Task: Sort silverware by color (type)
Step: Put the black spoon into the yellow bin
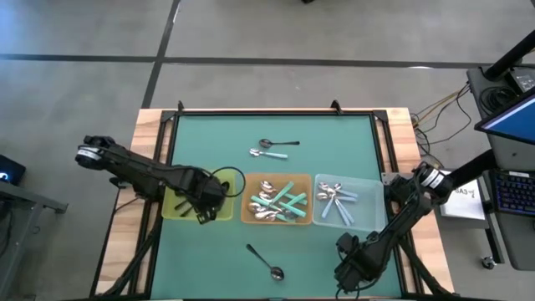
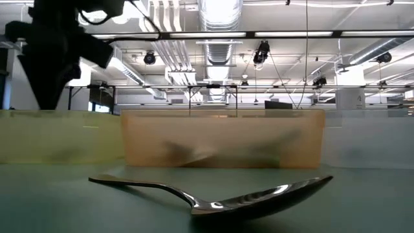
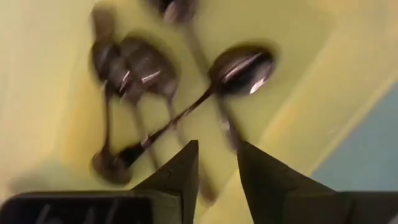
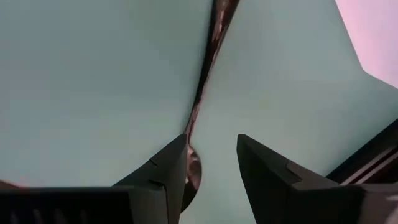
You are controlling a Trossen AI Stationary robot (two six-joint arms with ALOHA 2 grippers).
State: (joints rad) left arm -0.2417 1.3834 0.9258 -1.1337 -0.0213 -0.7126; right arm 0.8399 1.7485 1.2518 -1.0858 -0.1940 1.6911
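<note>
- Silverware: small spoons lie sorted across three trays in a row on the green table (image 1: 276, 167). Dark-handled spoons (image 3: 134, 68) fill the yellow tray (image 1: 171, 205) on the left, teal-handled spoons (image 1: 280, 201) the orange tray (image 1: 247, 209) in the middle, and pale-handled spoons (image 1: 334, 199) the clear tray (image 1: 368, 188) on the right.
- Loose pieces: one black-handled spoon (image 1: 265, 260) lies alone on the near side of the table, its bowl toward the near edge. Two more spoons (image 1: 272, 148) lie on the far side, well apart from the trays.
- Left gripper (image 1: 203, 196): over the yellow tray, fingers parted with nothing between them; one dark spoon (image 3: 239, 65) lies across the others just beyond the fingertips, judged newly dropped.
- Right gripper (image 1: 349, 266): at the near right, low over bare table, fingers parted and empty. Its wrist view shows a spoon's dark handle (image 4: 208, 59) running away from the fingertips.
- Risk: the near spoon lies flat and thin on the table, so closing fingers could skid it aside or pinch only the tip, letting it swing or fall on the lift.
- Risk: the yellow tray is crowded; another drop could land on the rim and bounce out.
</note>
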